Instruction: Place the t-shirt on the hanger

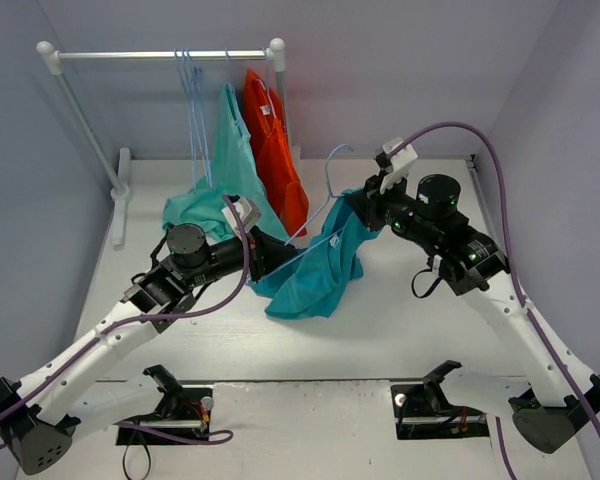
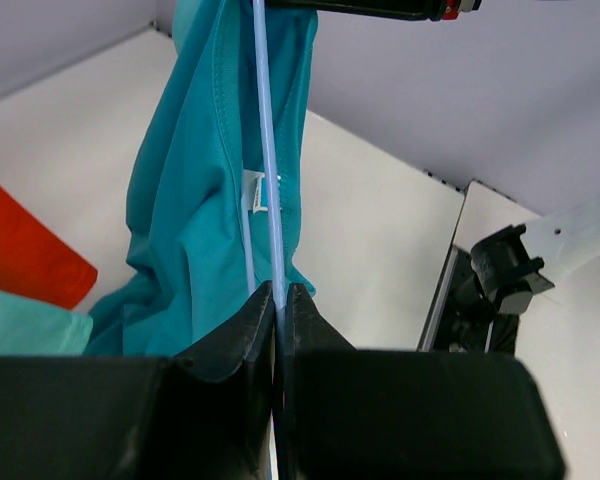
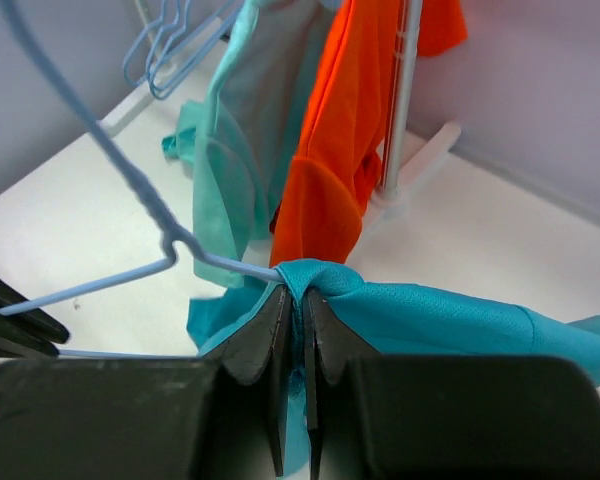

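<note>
The deep teal t-shirt point(image 1: 320, 265) hangs in a bunch between my two grippers, above the table. One arm of the pale-blue hanger point(image 1: 325, 190) runs into the shirt's neck; its hook points up and back. My left gripper point(image 1: 263, 252) is shut on the hanger's thin bar point(image 2: 272, 220), beside the shirt's white label point(image 2: 256, 190). My right gripper point(image 1: 365, 207) is shut on a fold of the t-shirt point(image 3: 400, 305) where the hanger wire point(image 3: 130, 180) enters the cloth.
A white rail point(image 1: 160, 55) at the back holds spare pale-blue hangers point(image 1: 192, 100), a mint-green garment point(image 1: 235, 150) and an orange garment point(image 1: 275, 150). Part of the mint garment lies on the table behind my left arm. Grey walls close the sides.
</note>
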Motion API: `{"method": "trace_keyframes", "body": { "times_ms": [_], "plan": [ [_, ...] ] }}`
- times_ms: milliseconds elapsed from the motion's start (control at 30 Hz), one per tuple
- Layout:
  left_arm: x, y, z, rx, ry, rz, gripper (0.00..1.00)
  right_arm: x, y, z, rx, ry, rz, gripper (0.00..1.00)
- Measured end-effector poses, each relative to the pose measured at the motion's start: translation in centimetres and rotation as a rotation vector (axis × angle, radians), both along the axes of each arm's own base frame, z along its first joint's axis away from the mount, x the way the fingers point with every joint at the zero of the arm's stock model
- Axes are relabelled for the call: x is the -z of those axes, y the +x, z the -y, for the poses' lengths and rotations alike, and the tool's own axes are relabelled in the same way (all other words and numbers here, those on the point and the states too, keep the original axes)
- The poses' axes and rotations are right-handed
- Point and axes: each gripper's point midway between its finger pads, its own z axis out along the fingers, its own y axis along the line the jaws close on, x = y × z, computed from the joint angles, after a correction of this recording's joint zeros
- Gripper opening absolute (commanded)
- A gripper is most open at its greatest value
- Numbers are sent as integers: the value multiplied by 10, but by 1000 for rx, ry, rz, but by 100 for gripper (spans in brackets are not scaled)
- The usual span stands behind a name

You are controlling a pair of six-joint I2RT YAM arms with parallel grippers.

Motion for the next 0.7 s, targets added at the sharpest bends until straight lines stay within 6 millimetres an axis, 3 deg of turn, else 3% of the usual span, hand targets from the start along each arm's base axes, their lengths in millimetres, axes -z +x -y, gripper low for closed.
{"method": "trace_keyframes", "body": {
  "times_ms": [267,467,567,700],
  "plan": [
    [-22,17,17,-3,-56,57,0,-38,-1,-4,-31,21,73,5],
    [-32,23,35,18,-158,85,0,-39,0,-14,-63,26,72,8],
    [-24,26,39,21,-189,78,0,-34,1,-14,-61,17,61,16],
    [-25,26,40,22,-221,85,0,-28,3,-11,-40,1,56,35]
  ]
}}
